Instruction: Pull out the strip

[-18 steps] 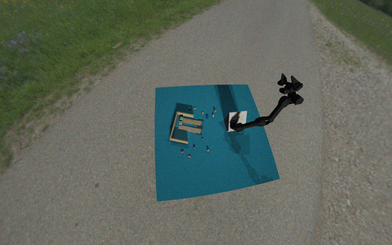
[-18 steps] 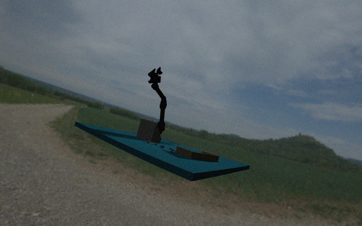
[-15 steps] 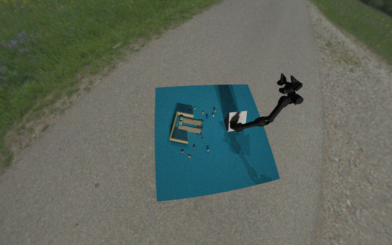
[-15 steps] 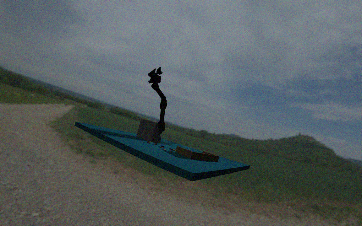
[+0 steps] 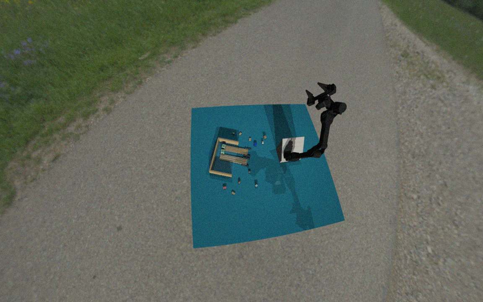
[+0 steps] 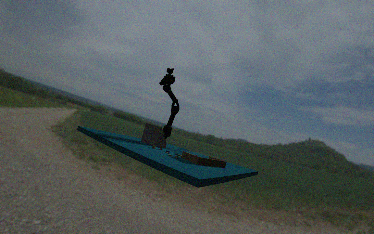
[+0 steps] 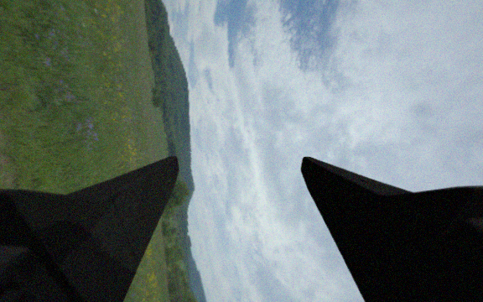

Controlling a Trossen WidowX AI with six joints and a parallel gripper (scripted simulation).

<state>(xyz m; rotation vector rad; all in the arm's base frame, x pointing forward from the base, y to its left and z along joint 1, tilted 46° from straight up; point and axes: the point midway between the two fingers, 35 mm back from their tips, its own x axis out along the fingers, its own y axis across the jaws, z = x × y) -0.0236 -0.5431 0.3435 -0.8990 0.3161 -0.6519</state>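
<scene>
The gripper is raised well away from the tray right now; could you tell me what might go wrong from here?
1. The open gripper points at sky and grass, so the approach begins with no wrist view of the strips.
2. The two strips lie side by side; pulling the wrong one is easy.
3. Small blocks scattered near the tray could be knocked.
</scene>
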